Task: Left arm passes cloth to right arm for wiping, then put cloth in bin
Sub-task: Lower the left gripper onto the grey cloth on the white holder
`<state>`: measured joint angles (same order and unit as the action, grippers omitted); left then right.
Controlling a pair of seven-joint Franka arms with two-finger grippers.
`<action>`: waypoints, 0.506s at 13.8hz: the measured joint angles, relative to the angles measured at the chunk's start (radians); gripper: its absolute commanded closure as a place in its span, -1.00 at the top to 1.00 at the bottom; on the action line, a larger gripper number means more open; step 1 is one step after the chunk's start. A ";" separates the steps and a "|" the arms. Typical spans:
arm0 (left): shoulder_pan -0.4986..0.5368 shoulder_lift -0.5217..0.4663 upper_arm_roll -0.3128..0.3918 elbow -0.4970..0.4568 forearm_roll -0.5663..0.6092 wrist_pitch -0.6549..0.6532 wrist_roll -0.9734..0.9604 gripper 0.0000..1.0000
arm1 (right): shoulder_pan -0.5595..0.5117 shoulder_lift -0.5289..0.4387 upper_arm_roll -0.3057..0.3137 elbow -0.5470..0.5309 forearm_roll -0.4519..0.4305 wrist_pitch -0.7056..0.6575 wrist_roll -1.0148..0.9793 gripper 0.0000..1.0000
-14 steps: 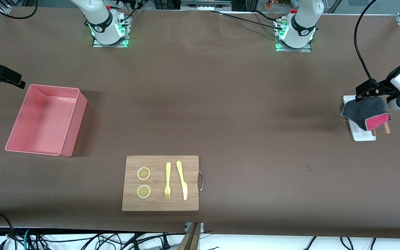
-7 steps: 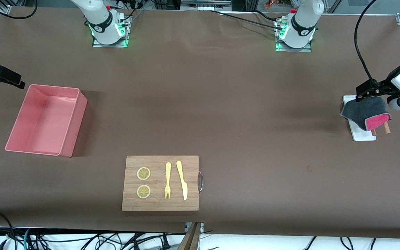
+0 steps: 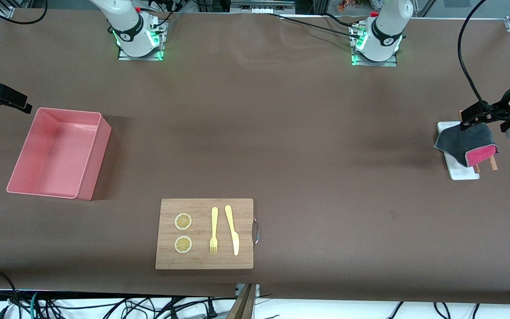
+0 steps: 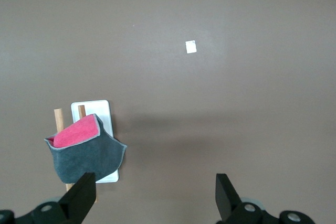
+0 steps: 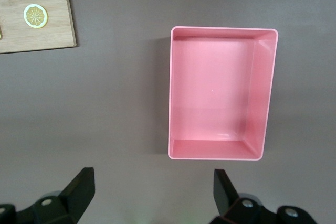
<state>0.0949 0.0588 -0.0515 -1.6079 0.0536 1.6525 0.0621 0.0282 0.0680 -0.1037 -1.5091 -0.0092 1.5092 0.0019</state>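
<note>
At the right edge of the front frame, you see the left pincer (image 3: pixel 474 118) over the end of the white tray (image 3: pixel 464 172), its fingers spread wide and holding nothing. Your cloth (image 3: pixel 465 144) lies draped across that tray and the two wooden sticks (image 3: pixel 494 163) on it, dark grey face up with a bright pink corner folded over toward the lower right. From the left wrist camera, the cloth (image 4: pixel 84 153) sits at the lower left of the frame, just beside one black fingertip (image 4: pixel 81 198) of the open left pincer (image 4: pixel 152 200), with no contact that you can make out.

Look to the far left edge of the front frame and you find the right pincer (image 3: pixel 9 98), also fully open and empty, waiting above the tabletop (image 3: pixel 281 133) just beside the upper left corner of the bin (image 3: pixel 100 146). That salmon-pink bin (image 5: pixel 268 93) fills the middle of the right wrist frame with nothing inside it.

Low in the centre of the front frame lies a wooden cutting board (image 3: pixel 246 261) carrying two lemon slices (image 3: pixel 183 221), a yellow fork (image 3: pixel 214 236) and a yellow knife (image 3: pixel 232 229).
</note>
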 measured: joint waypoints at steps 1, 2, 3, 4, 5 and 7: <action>0.007 0.000 0.000 0.008 0.000 0.000 0.000 1.00 | 0.000 0.000 0.000 0.000 0.000 0.000 0.000 1.00; 0.012 0.000 0.000 0.017 0.000 0.000 0.000 1.00 | 0.000 0.000 0.000 0.000 0.000 0.000 0.000 1.00; 0.014 0.000 0.000 0.022 0.000 0.000 0.000 1.00 | 0.000 0.000 0.000 0.000 0.000 0.000 0.000 1.00; 0.014 0.000 0.000 0.025 0.000 -0.001 0.000 1.00 | 0.000 0.000 0.000 0.000 0.000 0.000 0.000 1.00; 0.014 0.000 -0.001 0.025 0.000 -0.002 0.000 1.00 | 0.000 0.000 0.000 0.000 0.000 0.000 0.000 1.00; 0.014 0.000 -0.003 0.025 0.000 -0.010 0.000 1.00 | 0.000 0.000 0.000 0.000 0.000 0.000 0.000 1.00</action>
<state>0.1089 0.0587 -0.0544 -1.5828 0.0536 1.6422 0.0621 0.0282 0.0680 -0.1042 -1.5091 -0.0091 1.5092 0.0019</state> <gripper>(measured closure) 0.000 0.000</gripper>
